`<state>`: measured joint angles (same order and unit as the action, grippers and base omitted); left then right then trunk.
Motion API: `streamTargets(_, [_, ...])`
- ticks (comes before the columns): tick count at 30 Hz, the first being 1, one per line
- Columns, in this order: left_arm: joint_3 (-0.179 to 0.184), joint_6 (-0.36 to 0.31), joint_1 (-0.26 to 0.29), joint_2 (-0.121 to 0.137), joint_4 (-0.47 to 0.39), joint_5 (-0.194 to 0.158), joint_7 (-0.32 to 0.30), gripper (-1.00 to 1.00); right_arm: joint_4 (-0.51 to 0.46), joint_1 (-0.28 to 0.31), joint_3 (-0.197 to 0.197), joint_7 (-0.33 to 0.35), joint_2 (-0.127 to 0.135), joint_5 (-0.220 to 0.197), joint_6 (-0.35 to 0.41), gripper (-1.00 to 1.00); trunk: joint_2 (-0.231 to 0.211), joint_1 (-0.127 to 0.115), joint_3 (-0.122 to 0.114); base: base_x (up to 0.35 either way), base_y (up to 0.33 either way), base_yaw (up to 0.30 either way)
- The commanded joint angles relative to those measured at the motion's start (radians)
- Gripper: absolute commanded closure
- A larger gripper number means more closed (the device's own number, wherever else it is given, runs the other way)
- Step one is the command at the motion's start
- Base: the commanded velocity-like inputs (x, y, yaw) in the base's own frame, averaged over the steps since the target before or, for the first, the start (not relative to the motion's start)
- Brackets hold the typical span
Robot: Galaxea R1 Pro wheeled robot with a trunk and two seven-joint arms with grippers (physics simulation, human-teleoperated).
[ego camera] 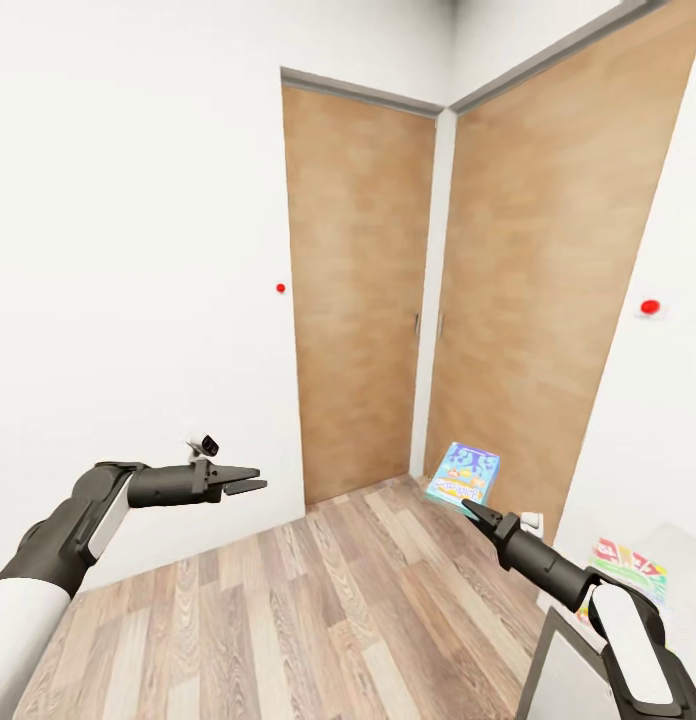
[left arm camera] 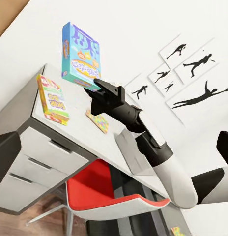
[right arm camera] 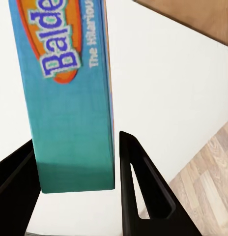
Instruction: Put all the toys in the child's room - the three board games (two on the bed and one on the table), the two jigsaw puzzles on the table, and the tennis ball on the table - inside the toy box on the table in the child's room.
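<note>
Flat blue board game (ego camera: 464, 474), glossy printed box, clamped in right gripper (ego camera: 472, 511)

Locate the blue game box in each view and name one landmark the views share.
Head view: the blue box is lower right of centre, at the right end effector's tip, before the doors.
Left wrist view: upper left, above the desk.
Right wrist view: upper left, between the fingers.
Shared landmark: the right end effector.

Table (left arm camera: 30, 115): Skip-Bo box (left arm camera: 52, 100), jigsaw (left arm camera: 97, 122).
</note>
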<state>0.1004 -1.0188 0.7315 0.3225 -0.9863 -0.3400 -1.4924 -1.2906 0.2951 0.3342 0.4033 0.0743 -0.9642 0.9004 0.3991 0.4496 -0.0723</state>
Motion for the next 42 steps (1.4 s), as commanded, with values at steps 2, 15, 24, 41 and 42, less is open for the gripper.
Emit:
streamTargets(2, [0.002, -0.011, 0.000, 0.001, 0.000, -0.002, -0.003, -1.00, 0.001, 0.001, 0.002, 0.006, 0.000, -0.002, 0.006, 1.00, 0.001, 0.000, 0.000, -0.001, 0.000, -0.276])
streamTargets(15, [0.002, -0.011, 0.000, 0.000, 0.000, -0.002, -0.003, -1.00, 0.001, 0.001, 0.002, 0.006, 0.001, -0.002, 0.006, 1.00, 0.001, 0.000, 0.000, -0.215, 0.000, -0.276])
streamTargets(24, [0.002, -0.011, 0.000, 0.001, 0.000, -0.002, -0.003, -1.00, 0.001, 0.001, 0.002, 0.006, 0.001, -0.002, 0.006, 1.00, 0.001, 0.000, 0.000, -0.141, 0.000, -0.276])
streamTargets(41, [0.002, -0.009, 0.000, 0.001, 0.000, -0.002, -0.002, -1.00, 0.015, 0.001, 0.003, 0.006, 0.001, -0.002, 0.006, 1.00, 0.001, 0.000, 0.000, -0.005, 0.000, -0.276])
streamTargets(42, [0.002, -0.009, 0.000, 0.001, 0.000, -0.002, -0.002, -1.00, 0.015, 0.001, 0.003, 0.007, 0.001, -0.002, 0.006, 1.00, 0.001, 0.000, 0.000, 0.000, 0.000, -0.276])
